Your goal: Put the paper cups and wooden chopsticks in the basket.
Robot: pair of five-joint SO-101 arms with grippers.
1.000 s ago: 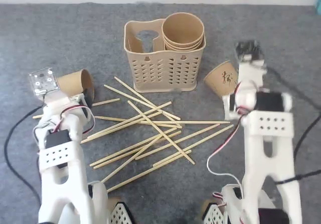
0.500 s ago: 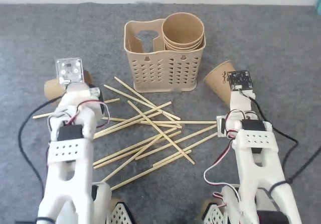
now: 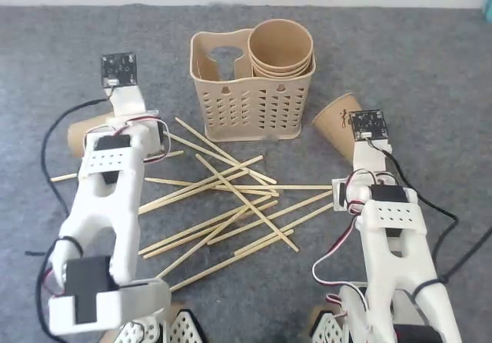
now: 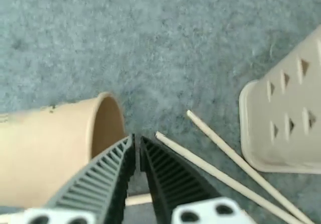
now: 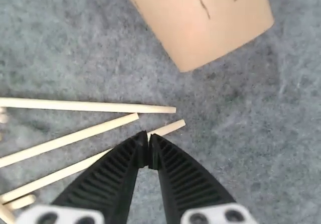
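Observation:
A beige basket (image 3: 254, 108) stands at the back middle with a stack of paper cups (image 3: 280, 44) in one compartment. Several wooden chopsticks (image 3: 231, 197) lie scattered in front of it. One paper cup (image 3: 79, 136) lies on its side beside the left arm. In the left wrist view my left gripper (image 4: 136, 142) is shut and empty, just off the mouth of that cup (image 4: 55, 138), with chopsticks (image 4: 225, 158) and the basket corner (image 4: 286, 118) close by. Another paper cup (image 3: 336, 120) lies beside the basket. My right gripper (image 5: 148, 137) is shut and empty over chopstick ends (image 5: 85, 106), short of that cup (image 5: 200, 18).
Grey carpet (image 3: 430, 66) covers the table, with open room at the back left and back right. Cables (image 3: 46, 151) trail beside both arms.
The left arm has swung right and stretched toward the back, to the mouth of the lying cup. The right arm moved down a second ago and has since stayed still.

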